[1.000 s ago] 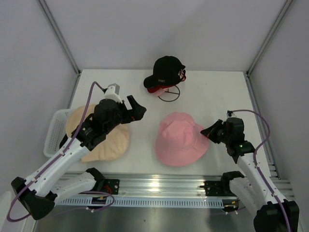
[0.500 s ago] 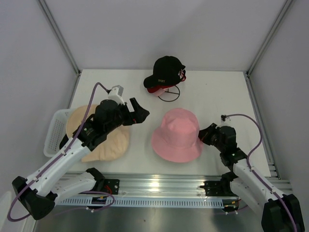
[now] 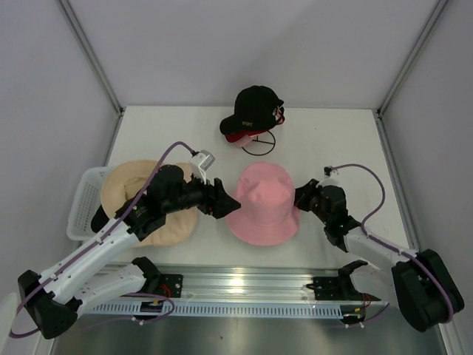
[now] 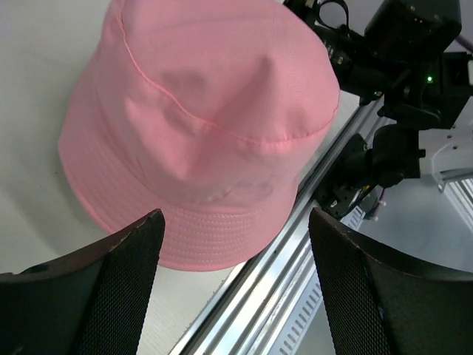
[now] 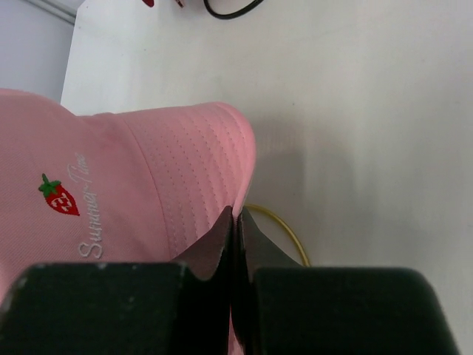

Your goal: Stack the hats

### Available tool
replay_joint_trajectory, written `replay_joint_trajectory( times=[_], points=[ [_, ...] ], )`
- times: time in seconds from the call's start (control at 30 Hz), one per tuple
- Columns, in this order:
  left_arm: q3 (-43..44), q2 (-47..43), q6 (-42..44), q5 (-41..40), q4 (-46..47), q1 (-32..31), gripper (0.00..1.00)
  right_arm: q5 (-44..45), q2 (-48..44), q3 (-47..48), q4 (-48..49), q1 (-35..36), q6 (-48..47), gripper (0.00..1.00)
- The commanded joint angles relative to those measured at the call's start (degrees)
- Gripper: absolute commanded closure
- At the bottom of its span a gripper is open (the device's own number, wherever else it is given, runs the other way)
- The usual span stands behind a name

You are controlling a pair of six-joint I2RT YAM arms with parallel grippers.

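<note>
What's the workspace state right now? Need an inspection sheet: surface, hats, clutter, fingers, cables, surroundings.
Surface: white table.
Job's things: pink bucket hat mid-table, brim down; beige hat at left, overlapping the basket; the two lie apart, not stacked. Black bucket hat: cannot be made out.
Clutter: black baseball cap on a wire stand at the back; white basket at the left edge; tan wire hoop showing from under the pink brim.
Grippers: left gripper fingers open, facing the pink hat's left brim; right gripper fingers shut on its right brim.
Cables: purple cables loop above both arms; no snag seen.
Surroundings: white walls; metal rail along the near edge.
</note>
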Motion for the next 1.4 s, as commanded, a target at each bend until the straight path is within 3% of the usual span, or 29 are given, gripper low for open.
replay_joint_trajectory(
  times=[0.0,0.1,0.33,0.63,0.8,0.93,0.97,1.0,1.17,1.37],
  points=[
    [-1.7,-1.0,3.2,4.1,3.3,-0.1,0.18,6.8,5.0,1.5,14.3,3.1,1.0,0.98],
    [-1.7,0.2,4.9,6.6,4.4,-0.4,0.18,7.3,11.3,2.7,20.8,3.6,1.9,1.00],
    [-0.7,3.6,8.6,8.5,3.0,-2.5,0.19,6.6,21.5,11.0,26.3,4.3,-2.5,1.00],
    [-3.4,7.6,5.0,-5.0,0.5,-4.6,0.22,4.9,21.8,16.4,25.0,4.3,-8.0,0.86],
    [-0.9,3.3,4.6,-11.2,-0.8,-4.5,0.18,6.9,20.2,17.2,16.9,4.1,-7.9,0.78],
    [3.8,-0.9,5.2,-19.5,-7.5,-3.5,0.15,5.6,20.5,18.0,9.8,2.1,-5.8,0.75],
    [4.6,-1.6,5.1,-22.7,-8.7,-2.8,0.14,3.8,20.7,17.8,8.8,1.7,-5.2,0.71],
    [6.9,-2.2,4.9,-24.4,-10.7,-2.4,0.12,3.3,20.8,17.1,8.6,1.4,-4.9,0.56],
    [11.9,-5.1,2.1,-37.4,-18.6,2.6,0.07,-1.1,17.3,18.1,5.0,0.1,-5.9,0.28],
    [12.2,-5.1,1.3,-41.5,-25.8,16.1,0.01,-2.9,9.4,29.6,-15.4,-6.9,-12.6,0.00]
  ],
)
